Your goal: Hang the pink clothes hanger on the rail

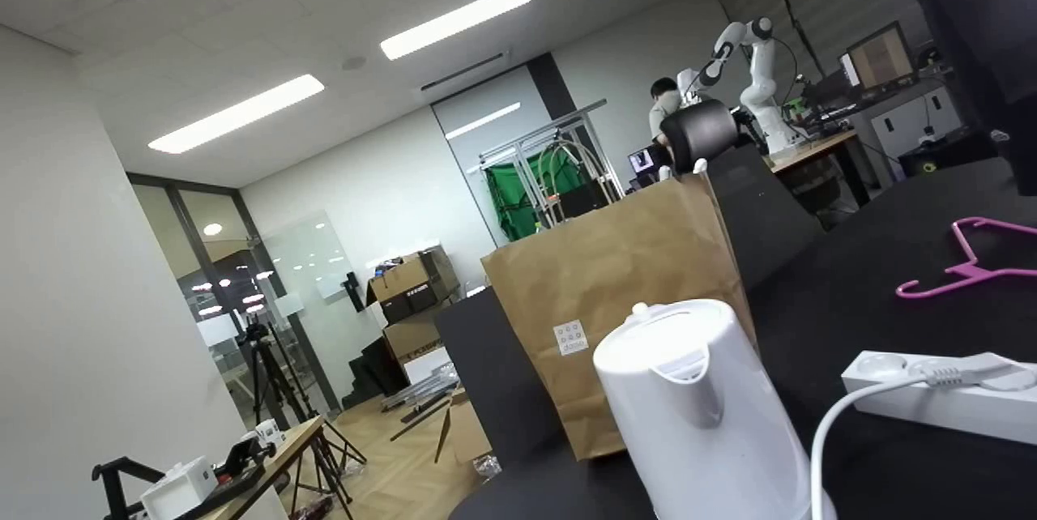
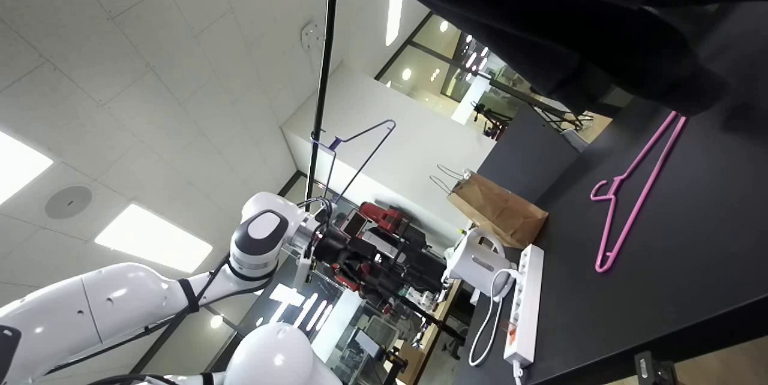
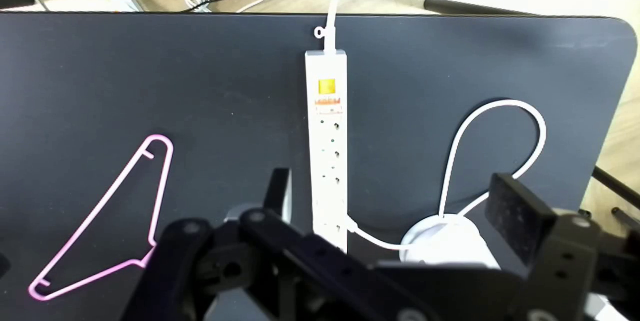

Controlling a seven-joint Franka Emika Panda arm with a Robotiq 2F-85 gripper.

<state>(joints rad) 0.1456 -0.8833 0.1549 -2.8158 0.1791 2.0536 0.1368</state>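
Note:
The pink clothes hanger lies flat on the dark table, seen in both exterior views. Dark cloth covers one end of it in an exterior view. In the wrist view the hanger is at the lower left, its hook hidden behind a gripper finger. The rail is a thin black bar above the table. My gripper is open and empty, its fingers wide apart, above the table. The hanger lies to the left of it in the wrist view. In an exterior view my arm is near the rail; its fingers blend into the dark background.
A purple hanger hangs on the rail, close to my wrist. A white power strip and a white kettle with its cord are below my gripper. A brown paper bag stands beside the kettle. Dark cloth reaches over the table.

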